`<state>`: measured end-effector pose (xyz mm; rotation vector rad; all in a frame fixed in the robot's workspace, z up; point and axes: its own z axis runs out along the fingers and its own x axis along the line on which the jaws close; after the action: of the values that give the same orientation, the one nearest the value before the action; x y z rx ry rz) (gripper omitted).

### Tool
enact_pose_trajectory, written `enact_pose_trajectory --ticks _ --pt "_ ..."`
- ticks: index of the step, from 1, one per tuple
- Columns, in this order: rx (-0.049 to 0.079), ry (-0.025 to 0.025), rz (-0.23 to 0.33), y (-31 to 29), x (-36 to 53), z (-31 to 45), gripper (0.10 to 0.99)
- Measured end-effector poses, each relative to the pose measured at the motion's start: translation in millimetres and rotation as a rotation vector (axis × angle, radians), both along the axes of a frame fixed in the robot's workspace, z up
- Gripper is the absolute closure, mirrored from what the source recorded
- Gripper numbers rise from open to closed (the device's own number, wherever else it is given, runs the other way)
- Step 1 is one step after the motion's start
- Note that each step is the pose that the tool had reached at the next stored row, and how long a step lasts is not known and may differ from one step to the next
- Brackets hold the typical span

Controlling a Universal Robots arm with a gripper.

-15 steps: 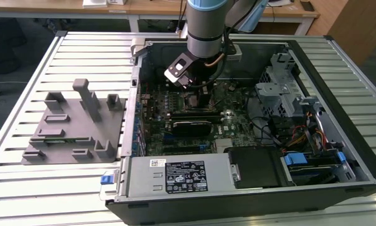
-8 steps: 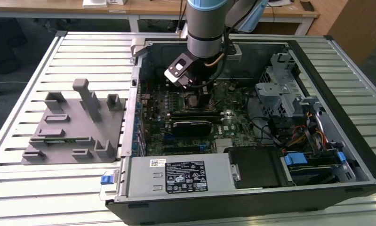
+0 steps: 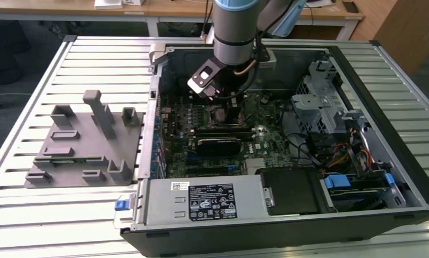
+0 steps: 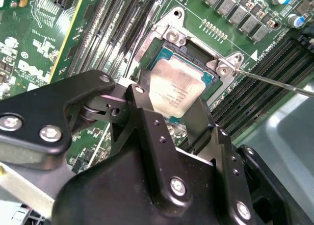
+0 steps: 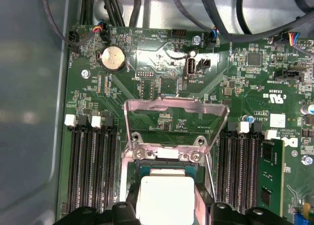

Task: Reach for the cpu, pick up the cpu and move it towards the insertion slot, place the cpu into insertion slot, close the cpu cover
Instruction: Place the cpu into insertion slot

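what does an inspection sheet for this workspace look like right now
surface: slatted metal table carrying an open computer case
job's things: cpu over the insertion slot; whether seated, cannot tell; cpu cover raised open
clutter: grey fixture blocks beside the case
grippers: gripper at the cpu, fingers on either side of it
cables: black cables above the board; coloured wires near the drive bay
surroundings: wooden desks behind

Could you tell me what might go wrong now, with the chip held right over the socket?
1. The cpu, between the gripper fingers, looks square with the insertion slot; it could still seat skewed.
2. The cpu cover stands raised just beside the slot, so the fingers may catch it.
3. The thin lever juts out beside the slot and could snag.
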<state>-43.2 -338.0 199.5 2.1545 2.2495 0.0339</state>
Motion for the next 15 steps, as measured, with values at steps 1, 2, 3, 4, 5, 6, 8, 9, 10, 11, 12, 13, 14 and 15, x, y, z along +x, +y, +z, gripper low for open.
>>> enact_pose_trajectory --ticks 1,2,3,4,5,6,8,9,10,11,12,13,14,15 --pt "0.0 0.0001 0.0 0.0 0.0 0.8 0.561" --pt "0.0 -0.0001 0.0 0.0 0.2 0.7 0.561" --pt "0.0 0.0 -0.001 0.0 0.4 0.6 0.561" --pt "0.0 -0.0001 -0.007 0.0 0.6 0.3 0.561" --pt "0.0 0.0002 -0.016 0.0 0.6 0.1 0.561" --pt "0.0 0.0001 -0.023 0.0 0.6 -0.3 0.561" --pt "0.0 0.0002 -0.027 -0.1 0.6 -0.7 0.561" --pt "0.0 0.0002 -0.027 -0.1 0.6 -0.8 0.561" --pt "0.0 0.0001 -0.027 0.0 0.7 -1.0 0.561" --pt "0.0 0.0001 -0.027 0.0 0.7 -1.2 0.561" --pt "0.0 0.0001 -0.026 0.0 0.7 -1.3 0.561" --pt "0.0 0.0001 -0.024 0.0 0.7 -1.5 0.561" --pt "0.0 0.0001 -0.022 0.0 0.7 -1.6 0.561" --pt "0.0 0.0001 -0.02 0.0 0.7 -1.6 0.561"
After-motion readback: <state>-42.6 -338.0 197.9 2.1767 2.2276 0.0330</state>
